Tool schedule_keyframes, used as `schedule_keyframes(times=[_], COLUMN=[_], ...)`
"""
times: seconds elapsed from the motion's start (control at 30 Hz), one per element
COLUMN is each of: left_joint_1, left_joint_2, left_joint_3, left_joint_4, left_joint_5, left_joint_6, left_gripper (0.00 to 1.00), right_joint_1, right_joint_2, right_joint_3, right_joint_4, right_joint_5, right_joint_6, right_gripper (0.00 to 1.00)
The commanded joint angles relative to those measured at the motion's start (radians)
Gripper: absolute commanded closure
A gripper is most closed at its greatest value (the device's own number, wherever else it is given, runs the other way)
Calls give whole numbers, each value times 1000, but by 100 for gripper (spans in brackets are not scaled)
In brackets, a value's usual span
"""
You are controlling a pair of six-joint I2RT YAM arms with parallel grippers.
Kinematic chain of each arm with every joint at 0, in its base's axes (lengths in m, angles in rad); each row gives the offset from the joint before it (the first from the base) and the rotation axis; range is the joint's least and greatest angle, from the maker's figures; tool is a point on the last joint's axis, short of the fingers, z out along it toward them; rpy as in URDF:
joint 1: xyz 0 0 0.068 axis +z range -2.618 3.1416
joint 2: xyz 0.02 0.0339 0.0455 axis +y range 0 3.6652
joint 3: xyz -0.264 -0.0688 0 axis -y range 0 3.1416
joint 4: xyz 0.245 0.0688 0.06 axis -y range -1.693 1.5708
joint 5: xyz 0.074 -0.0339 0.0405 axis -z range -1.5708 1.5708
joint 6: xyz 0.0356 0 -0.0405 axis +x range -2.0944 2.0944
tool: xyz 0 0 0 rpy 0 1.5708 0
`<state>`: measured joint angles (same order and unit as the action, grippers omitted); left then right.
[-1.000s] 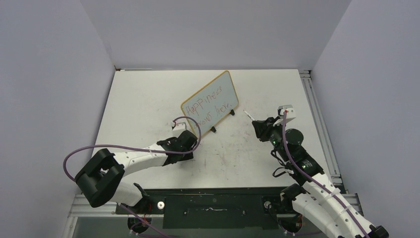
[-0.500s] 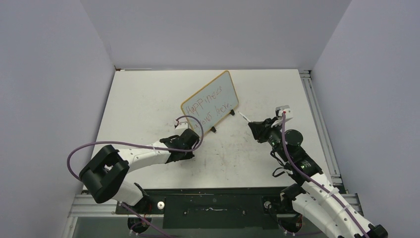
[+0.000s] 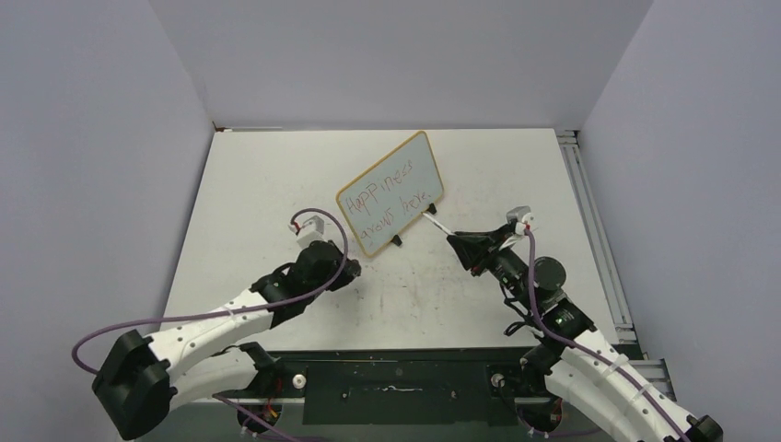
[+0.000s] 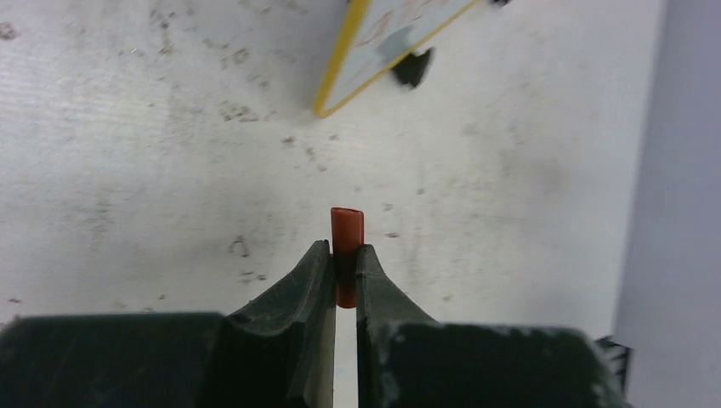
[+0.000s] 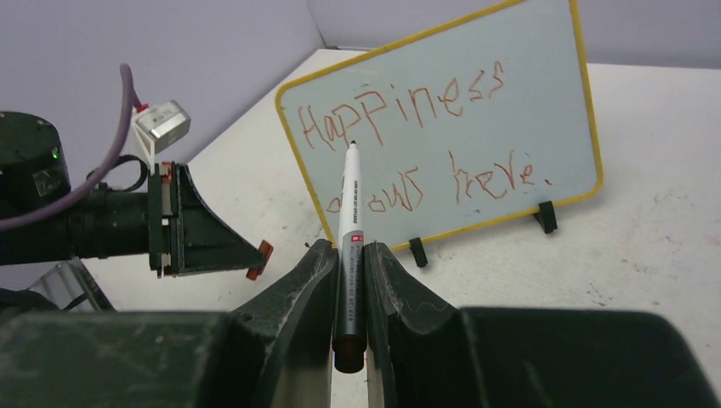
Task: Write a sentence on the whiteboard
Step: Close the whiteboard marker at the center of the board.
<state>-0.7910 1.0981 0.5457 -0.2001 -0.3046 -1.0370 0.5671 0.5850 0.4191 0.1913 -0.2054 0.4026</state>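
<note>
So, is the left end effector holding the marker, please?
No, the left end effector pinches a small red cap; the marker sits in the right end effector.

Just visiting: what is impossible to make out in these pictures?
- Top view: the sentence is too small to read surely.
- Right wrist view: the marker crosses the second line's first word.
- Left wrist view: the whiteboard is cut off by the top edge; only a corner shows.
- Left wrist view: the red piece is half hidden between the left jaws; what it is, unclear.
</note>
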Motion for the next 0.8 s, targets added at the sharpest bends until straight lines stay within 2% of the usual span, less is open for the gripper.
schedule_keyframes(times=[0.0, 0.17, 0.37, 0.5, 0.77], left_joint_1=[3, 9, 26, 45, 55], left_joint_2=[-190, -335, -356, -327, -315], left_joint_3=[-4, 15, -16, -68, -155], left_joint_4=[157, 289, 520, 688, 790], left_joint_5=[1, -26, -57, -46, -54], left_joint_6=[-134, -234, -386, -499, -604], left_gripper=[100, 100, 100, 100, 100], right_joint_1=[54, 105, 218, 344, 665], right_joint_2=[-51, -62, -13, 59, 185], right_joint_3=[-41, -59, -25, -1, 26], right_joint_4=[225, 330, 389, 422, 517], right_joint_5=[5, 66, 157, 258, 550], right_joint_6=[15, 35, 22, -31, -218], right_gripper=[95, 95, 95, 95, 95])
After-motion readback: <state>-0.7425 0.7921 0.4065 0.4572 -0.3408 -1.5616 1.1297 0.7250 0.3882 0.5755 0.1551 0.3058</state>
